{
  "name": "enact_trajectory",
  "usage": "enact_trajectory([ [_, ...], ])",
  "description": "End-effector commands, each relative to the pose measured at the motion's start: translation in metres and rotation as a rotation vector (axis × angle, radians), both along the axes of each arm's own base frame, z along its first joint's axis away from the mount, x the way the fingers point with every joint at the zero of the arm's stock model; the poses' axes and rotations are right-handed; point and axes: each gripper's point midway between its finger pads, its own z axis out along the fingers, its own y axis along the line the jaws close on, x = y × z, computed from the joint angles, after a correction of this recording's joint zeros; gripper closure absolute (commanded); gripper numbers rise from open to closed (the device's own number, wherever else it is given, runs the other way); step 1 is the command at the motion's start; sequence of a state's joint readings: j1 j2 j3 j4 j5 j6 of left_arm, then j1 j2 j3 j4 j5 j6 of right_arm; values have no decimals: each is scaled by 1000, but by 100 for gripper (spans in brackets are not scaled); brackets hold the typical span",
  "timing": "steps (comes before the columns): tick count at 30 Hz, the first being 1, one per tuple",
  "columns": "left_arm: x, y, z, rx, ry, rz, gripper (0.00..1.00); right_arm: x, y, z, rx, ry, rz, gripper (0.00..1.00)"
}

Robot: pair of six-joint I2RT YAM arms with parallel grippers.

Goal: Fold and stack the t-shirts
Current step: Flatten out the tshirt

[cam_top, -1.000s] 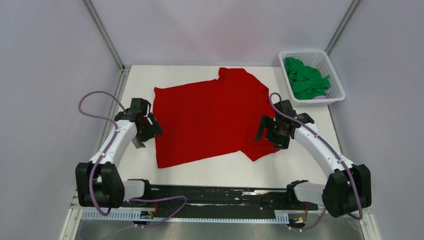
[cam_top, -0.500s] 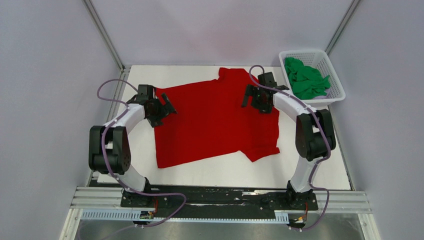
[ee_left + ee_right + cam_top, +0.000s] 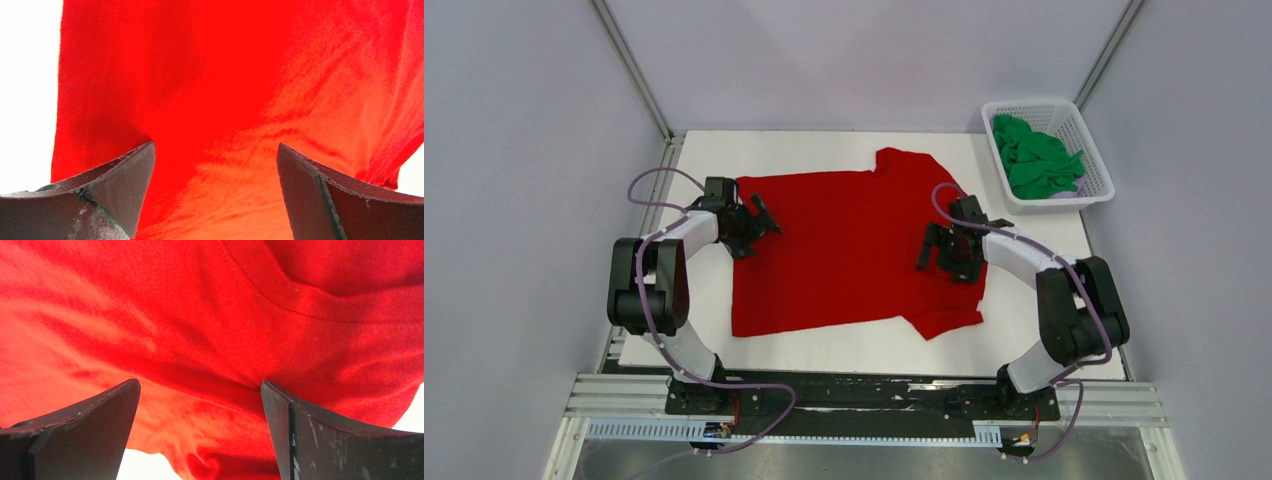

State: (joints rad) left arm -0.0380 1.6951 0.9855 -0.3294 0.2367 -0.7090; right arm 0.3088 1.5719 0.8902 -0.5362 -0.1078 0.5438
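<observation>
The red t-shirt (image 3: 844,245) lies spread flat on the white table, collar toward the far right. My left gripper (image 3: 762,220) is open low over the shirt's far left corner; in the left wrist view (image 3: 215,165) red cloth (image 3: 240,90) fills the gap between the jaws. My right gripper (image 3: 936,252) is open over the shirt's right side near a sleeve; in the right wrist view (image 3: 200,395) red cloth (image 3: 190,315) with a seam lies between the jaws. The green t-shirt (image 3: 1036,160) lies crumpled in the basket.
The white lattice basket (image 3: 1026,105) stands at the table's far right corner. White table (image 3: 694,290) shows left of the shirt and along the near edge. Grey walls enclose the table on three sides.
</observation>
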Motion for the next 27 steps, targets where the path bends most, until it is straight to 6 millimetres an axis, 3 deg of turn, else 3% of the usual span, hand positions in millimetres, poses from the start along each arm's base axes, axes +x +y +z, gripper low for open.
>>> enact_trajectory([
  [1, -90, 10, -27, 63, 272, -35, 0, -96, 11, -1, 43, 255, 23, 0],
  [3, -112, 16, -24, 95, 321, -56, 0, -91, 14, 13, 61, 212, 40, 0],
  [5, -114, 20, -12, 119, 306, -68, 0, -63, 14, 35, 37, 93, 62, 0],
  [7, -98, 16, 9, 101, 233, -81, 0, -23, 16, 65, 8, -44, 71, 0],
  [9, -64, 10, 39, 75, 96, -76, 0, 23, 17, 94, 2, -173, 56, 0],
  [13, -6, 4, 71, 48, -64, -59, 0, 118, 13, 124, 7, -332, 53, 0],
  [15, 16, 6, 75, 61, -92, -52, 0, 164, 5, 114, -92, -374, 112, 1],
  [16, 23, 6, 74, 68, -99, -53, 0, 190, 1, 122, -130, -419, 127, 3],
  [19, 43, 9, 62, 85, -80, -51, 0, 241, -5, 109, -156, -447, 206, 10],
  [22, 52, 9, 45, 93, -44, -64, 0, 275, -12, 94, -151, -466, 271, 16],
  [27, 57, 12, 16, 108, 25, -64, 0, 301, -4, 59, -125, -484, 433, 22],
])
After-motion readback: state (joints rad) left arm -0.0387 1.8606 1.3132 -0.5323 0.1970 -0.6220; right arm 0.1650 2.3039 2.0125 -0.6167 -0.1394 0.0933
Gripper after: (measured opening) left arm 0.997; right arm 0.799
